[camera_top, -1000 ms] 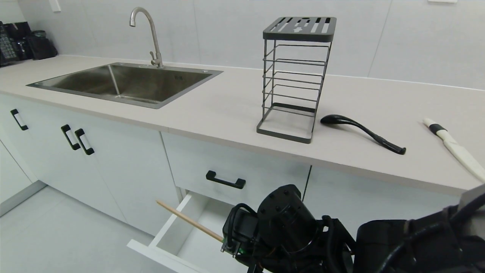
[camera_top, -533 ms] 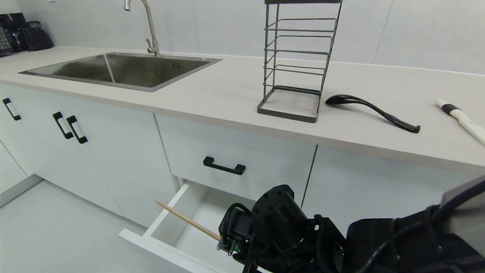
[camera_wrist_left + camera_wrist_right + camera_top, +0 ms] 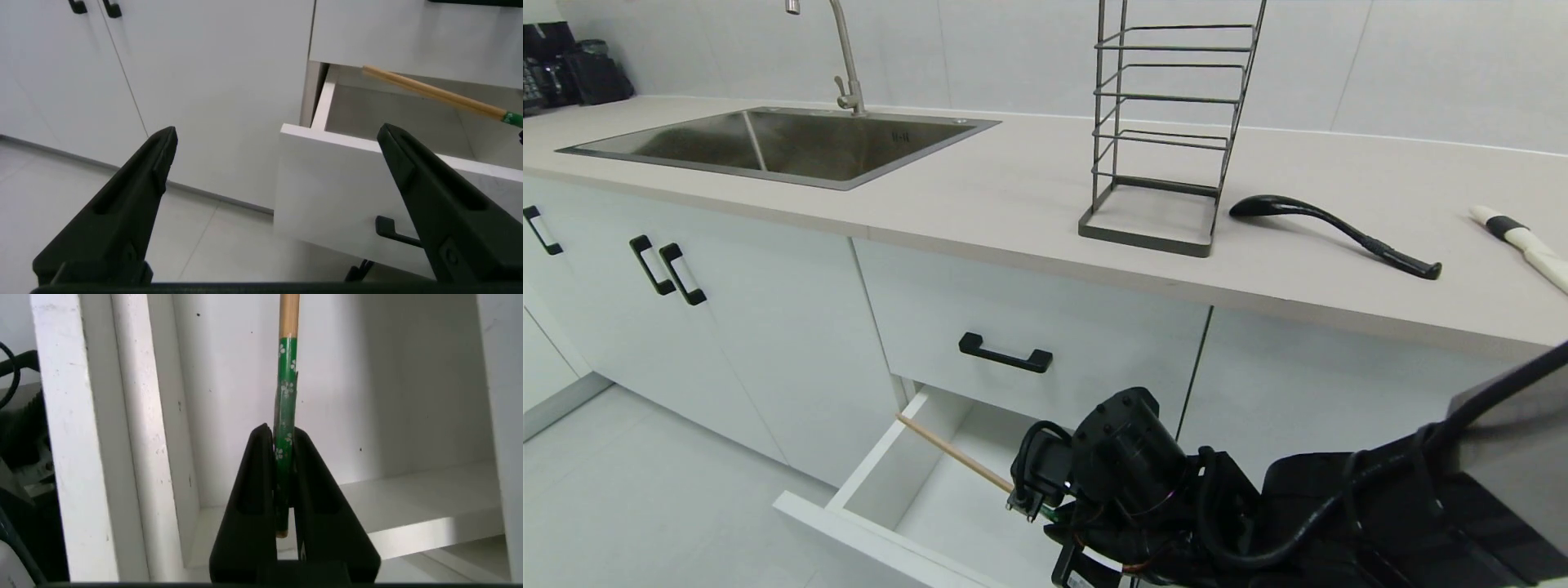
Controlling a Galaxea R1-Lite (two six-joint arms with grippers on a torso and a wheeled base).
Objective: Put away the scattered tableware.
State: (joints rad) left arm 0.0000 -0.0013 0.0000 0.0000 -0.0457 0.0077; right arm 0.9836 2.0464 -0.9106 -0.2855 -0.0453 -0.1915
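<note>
Room: kitchen, white cabinets, pale tiled floor.
Left gripper (image 3: 278, 135): fingers spread, empty, beside open white drawer (image 3: 882, 482).
Right gripper (image 3: 282, 437): pinching green-ended wooden chopstick (image 3: 287, 343) over the drawer interior.
Beige countertop (image 3: 1013, 204): black ladle (image 3: 1376, 245), dark wire rack (image 3: 1147, 242); steel sink (image 3: 792, 139) farther.

A rectangular stainless-steel sink (image 3: 915, 143) is set into the beige worktop (image 3: 1013, 188) towards its far left end, with a curved chrome tap (image 3: 845, 57) at the sink's back edge. Black appliances (image 3: 572, 69) stand in the worktop's far left corner against the pale grey tiled wall (image 3: 1380, 57). Below the front edge, white cupboard doors (image 3: 768, 343) carry 3 black bar handles (image 3: 652, 265), and a closed white drawer front (image 3: 1094, 327) has 1 black handle (image 3: 1005, 353).
</note>
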